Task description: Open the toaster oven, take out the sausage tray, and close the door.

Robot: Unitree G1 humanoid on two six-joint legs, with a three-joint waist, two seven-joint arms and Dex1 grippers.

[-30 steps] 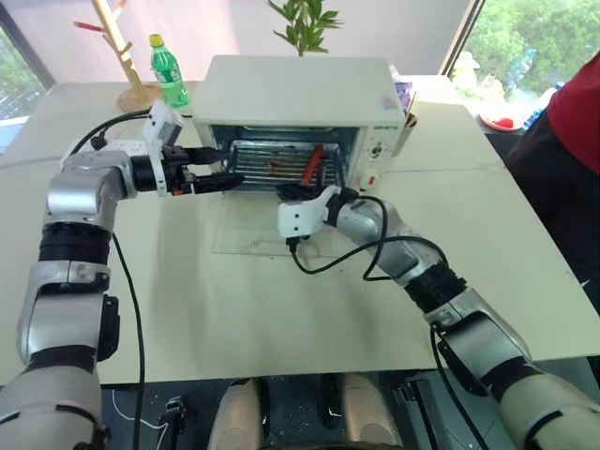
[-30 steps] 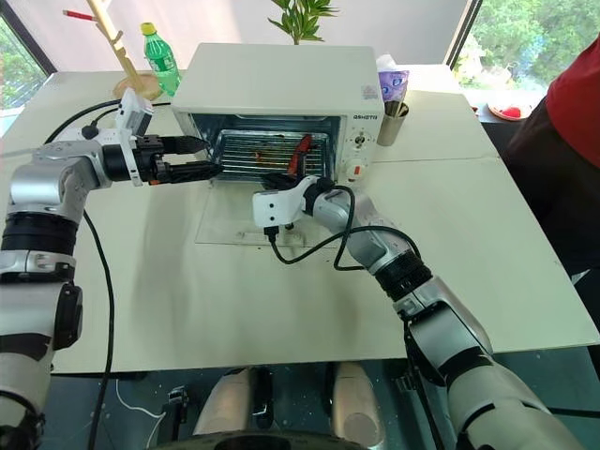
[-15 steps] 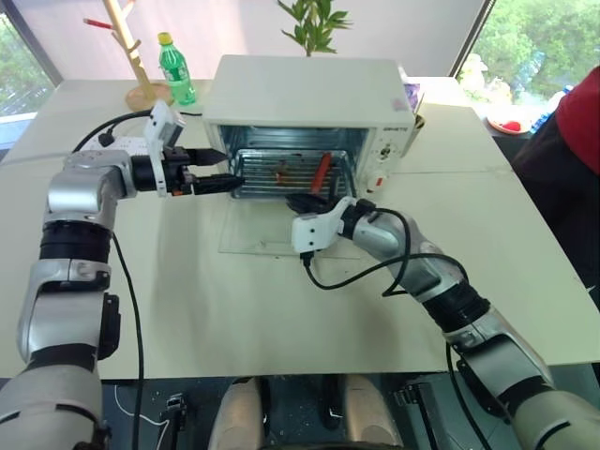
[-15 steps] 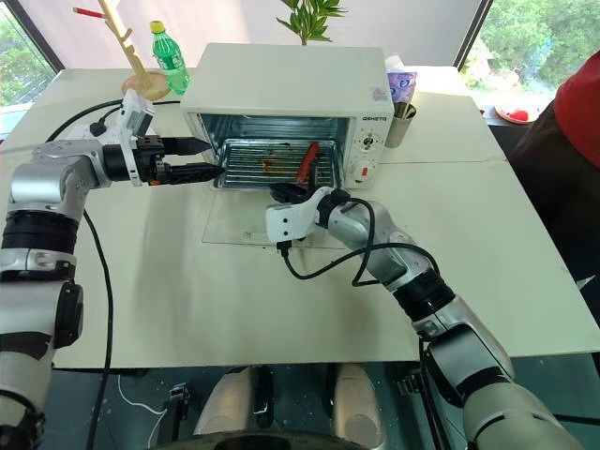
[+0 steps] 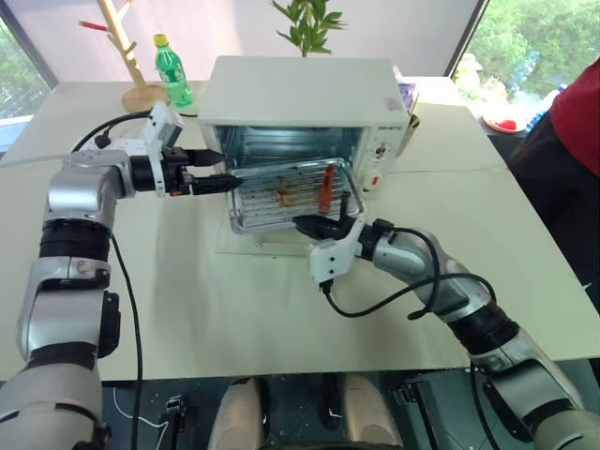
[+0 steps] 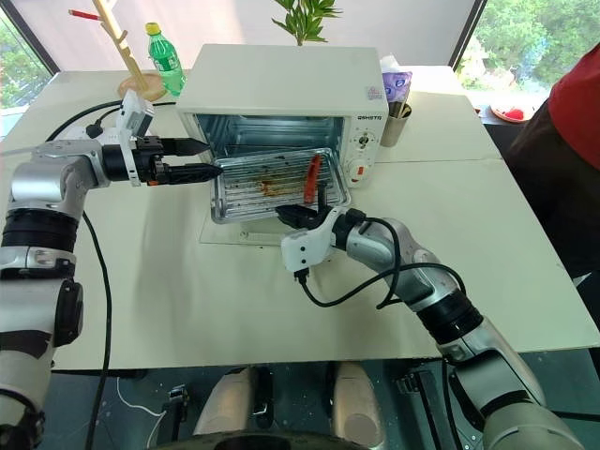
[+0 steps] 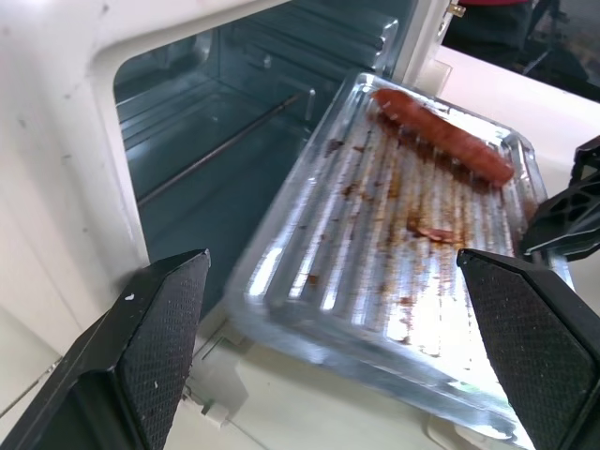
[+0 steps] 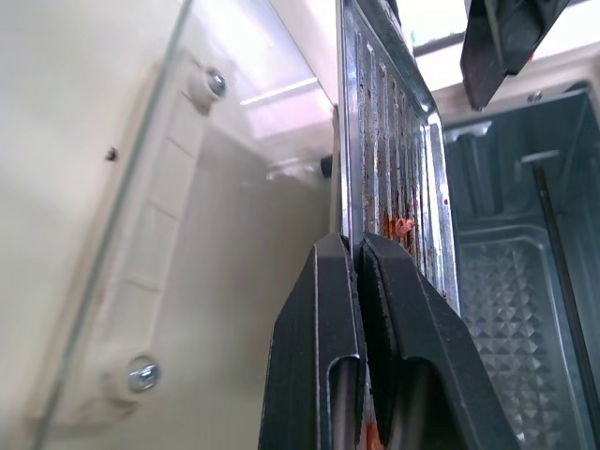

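Since a second ago the tray (image 5: 286,194) has come most of the way out of the oven (image 5: 305,108), drawn by the right gripper (image 5: 319,225), which has pulled back toward the lower part of the frame; before, the tray sat inside the cavity and the gripper was up at the oven mouth.

Largest in the head views is the pale table (image 5: 234,300), running across the whole middle. On it, at upper centre, stands the oven, white and boxy, its knob panel (image 5: 380,159) on the right side. Its door (image 5: 272,246) lies folded down flat on the table in front of the opening — the glass shows under the tray. The tray juts out over the door, tilted slightly, its ribbed bottom stained brown, with the red sausage (image 5: 326,187) lying near its right end.

The right gripper is clamped on the tray's front rim near the right corner; the right wrist view shows both black fingers (image 8: 319,337) pressed together on the thin metal edge. The left gripper (image 5: 217,178) hangs at centre left, by the oven's left front corner, fingers spread wide, holding nothing — just beside the tray's left end.

At upper left stand a green bottle (image 5: 172,71) and a wooden rack (image 5: 127,47); a plant (image 5: 305,23) rises behind the oven.
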